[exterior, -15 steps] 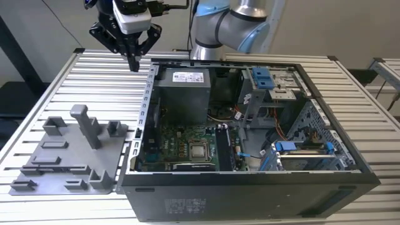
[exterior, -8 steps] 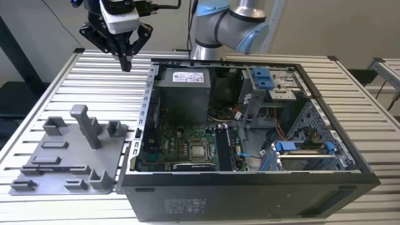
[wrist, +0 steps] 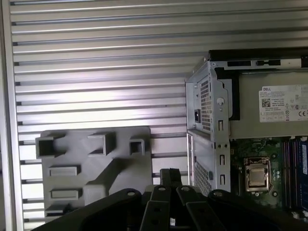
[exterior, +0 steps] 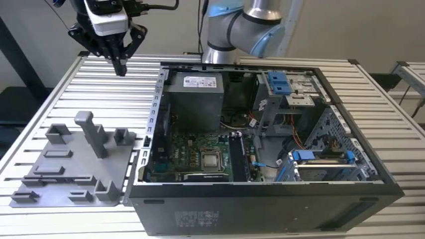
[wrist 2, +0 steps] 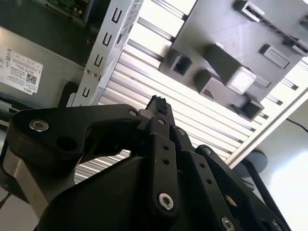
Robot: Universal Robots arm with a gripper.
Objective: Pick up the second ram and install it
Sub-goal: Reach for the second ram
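claw hangs pinched together, nothing seen between its fingertips, over the slatted table at the exterior view's far left, beside the far corner of the open computer case. nearer on that side lies the grey fixture plate. whether the second ram stands in the long slots of the green board, i cannot tell.

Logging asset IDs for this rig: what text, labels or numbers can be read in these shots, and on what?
White label on the power supply: brand mark, codes and fine print, the fine print too small to read.
Pale print on the case's outer panel: too blurred to read.
Grey fixture plate: no text.
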